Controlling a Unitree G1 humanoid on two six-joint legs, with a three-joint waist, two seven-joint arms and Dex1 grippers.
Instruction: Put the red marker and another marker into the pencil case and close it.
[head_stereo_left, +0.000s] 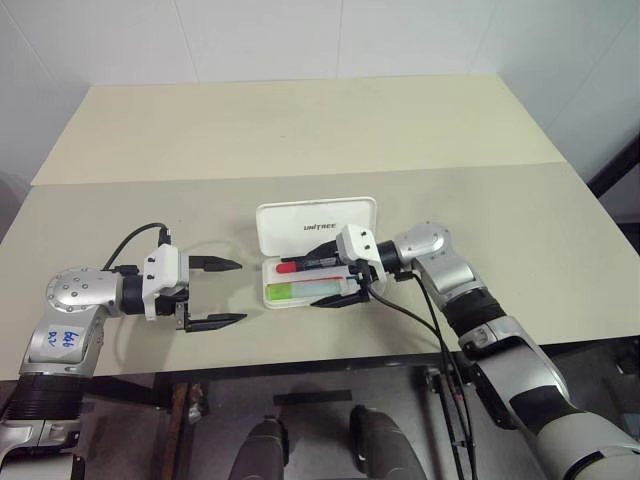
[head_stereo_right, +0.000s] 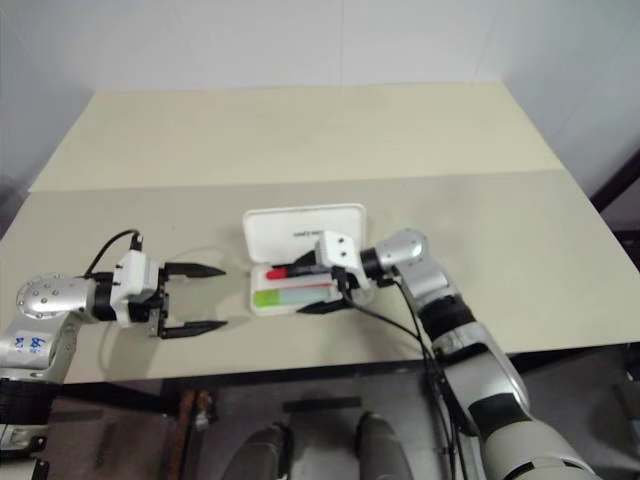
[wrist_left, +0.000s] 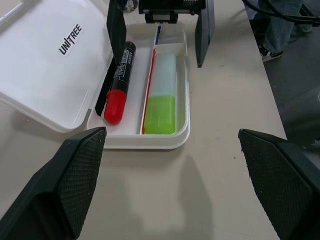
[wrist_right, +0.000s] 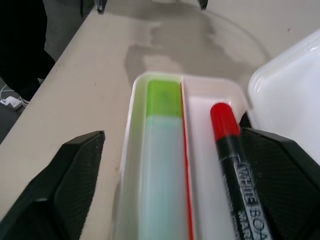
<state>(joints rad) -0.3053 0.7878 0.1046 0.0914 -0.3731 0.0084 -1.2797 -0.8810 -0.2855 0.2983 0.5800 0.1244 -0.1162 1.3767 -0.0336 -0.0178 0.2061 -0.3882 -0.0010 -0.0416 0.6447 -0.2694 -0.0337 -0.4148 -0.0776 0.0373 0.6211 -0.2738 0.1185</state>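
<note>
Nearest, the left gripper (head_stereo_left: 228, 293) waits spread and empty, left of the pencil case (head_stereo_left: 268, 296). Inside lie the green marker (head_stereo_left: 305, 290) near and the red marker (head_stereo_left: 308, 265) far. The right gripper (head_stereo_left: 334, 274), released, straddles them; withdraw it rightward, then fold the far lid (head_stereo_left: 300, 223) down.

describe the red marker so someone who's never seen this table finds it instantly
On the beige table lies an open white hard-plastic hinged pencil case, lid folded back. Its tray is split by a thin red line; the short thick marker with a red cap and dark labelled barrel lies in the compartment next to the lid. Its neighbour, a marker with a green cap and pale translucent barrel, lies in the other compartment.
</note>
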